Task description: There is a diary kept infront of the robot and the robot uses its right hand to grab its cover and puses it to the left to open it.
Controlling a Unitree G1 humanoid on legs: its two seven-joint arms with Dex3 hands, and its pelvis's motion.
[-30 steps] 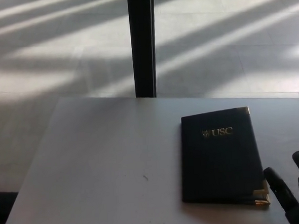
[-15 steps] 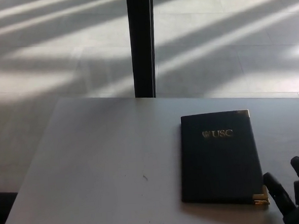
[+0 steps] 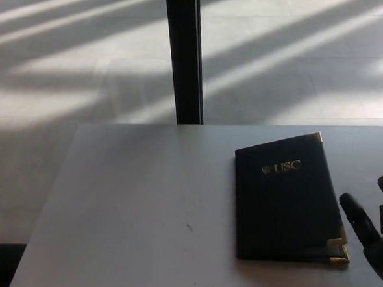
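Diary (image 3: 285,201) first: it lies on the grey table (image 3: 131,212), toward my right, its dark cover up and slightly raised along the right side, with gold USC lettering (image 3: 281,167) near the far end and gilt corner caps, one at the far right corner and a pair at the near right corner (image 3: 339,246). It sits a little askew, the far end leaning to my right. The spine seems to run down its left side, so the free edge of the cover is the right one, the edge nearest my hand.

My right hand (image 3: 379,233) comes in at the lower right, just beside that free edge and apart from it. Two thick black fingers (image 3: 358,218) point up and away, spread from each other with nothing between them, so the hand is wide and empty. The thumb I cannot make out; the frame cuts the hand off low. My left hand does not show at all.

I judge the step in hand to be the approach to the cover. To do it well I should slide a fingertip under the right edge near the lower gilt corner, catching the cover alone and not the pages beneath, then lift before I sweep left. Pushing sideways too early would likely skid the whole book across the smooth top rather than hinge it.

Beyond the table a dark post (image 3: 186,53) stands on a sunlit, striped floor.
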